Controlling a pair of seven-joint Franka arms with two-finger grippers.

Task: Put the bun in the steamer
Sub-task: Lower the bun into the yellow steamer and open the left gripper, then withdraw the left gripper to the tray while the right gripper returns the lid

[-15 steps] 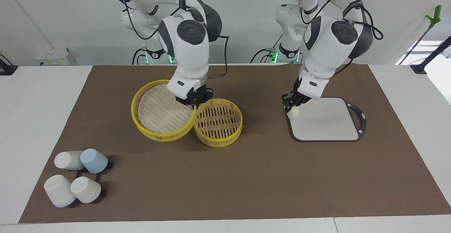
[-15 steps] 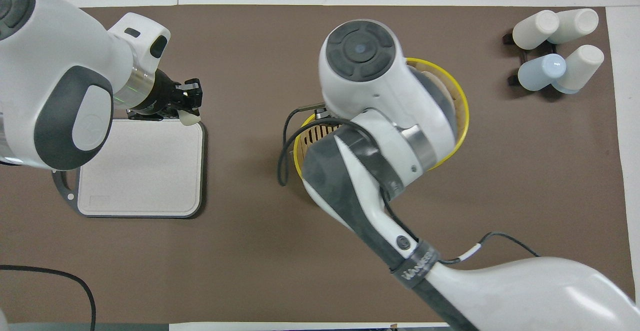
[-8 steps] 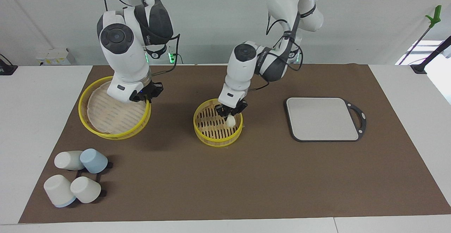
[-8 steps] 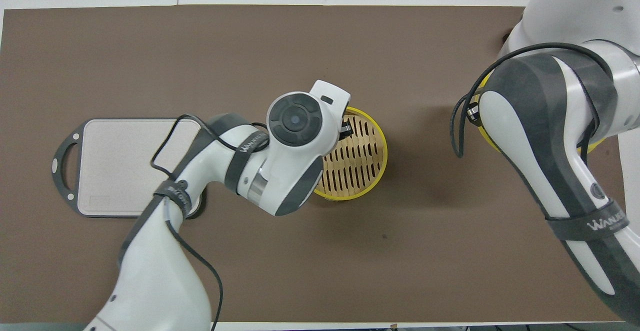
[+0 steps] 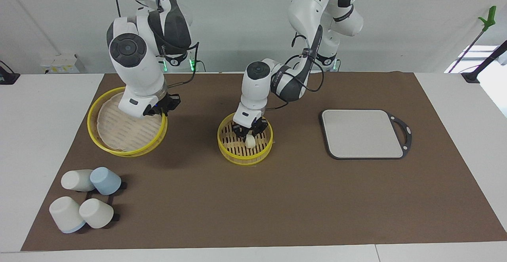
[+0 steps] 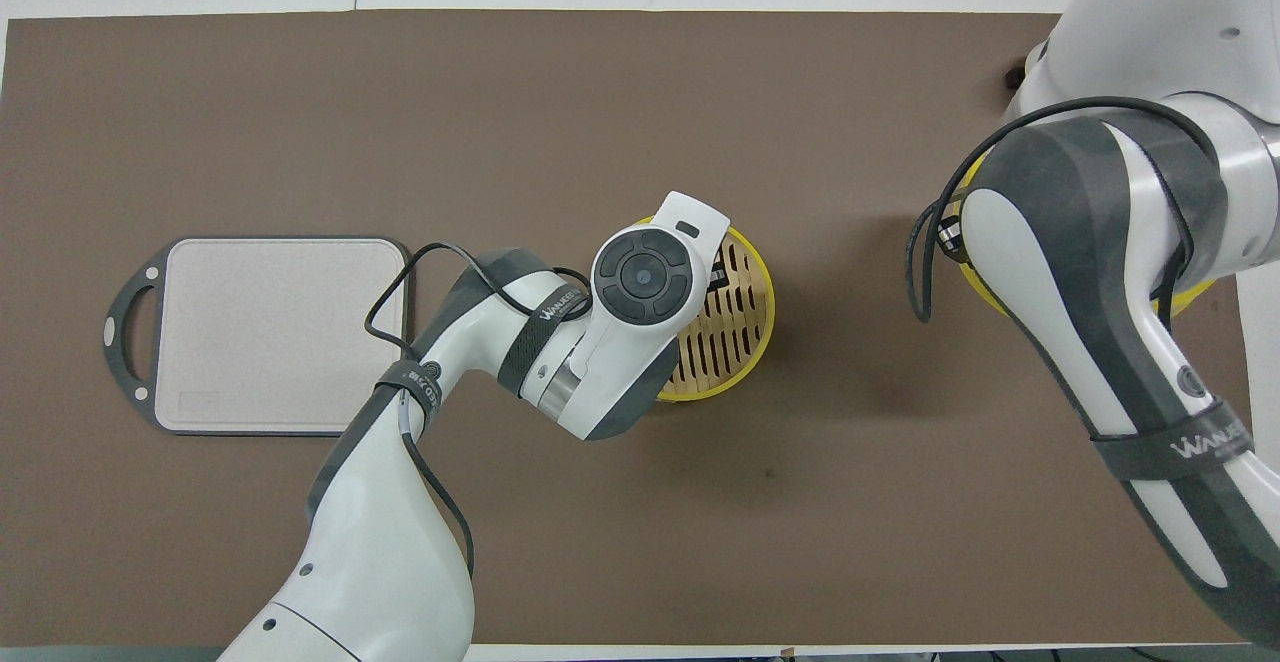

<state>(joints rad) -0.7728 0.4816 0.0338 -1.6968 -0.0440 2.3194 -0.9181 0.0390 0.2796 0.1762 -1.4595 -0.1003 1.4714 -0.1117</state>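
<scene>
The steamer basket (image 5: 227, 151) stands in the middle of the brown mat; it also shows in the overhead view (image 6: 752, 327). My left gripper (image 5: 248, 135) reaches down inside it, opening to release the small cream bun (image 5: 249, 141), which is low over the slatted floor. I cannot tell whether the bun touches the floor. In the overhead view the left wrist hides the bun. My right gripper (image 5: 160, 109) is shut on the rim of the yellow-rimmed lid (image 5: 119, 129) and holds it tilted above the mat toward the right arm's end of the table.
A grey rectangular board (image 5: 362, 133) lies toward the left arm's end, also seen from overhead (image 6: 275, 332). Several pale and blue cups (image 5: 85, 202) lie at the mat's corner farthest from the robots, at the right arm's end.
The left gripper carried the bun from the board to the basket and has now lowered it inside. The right gripper lifted the lid away from the basket toward its own end.
</scene>
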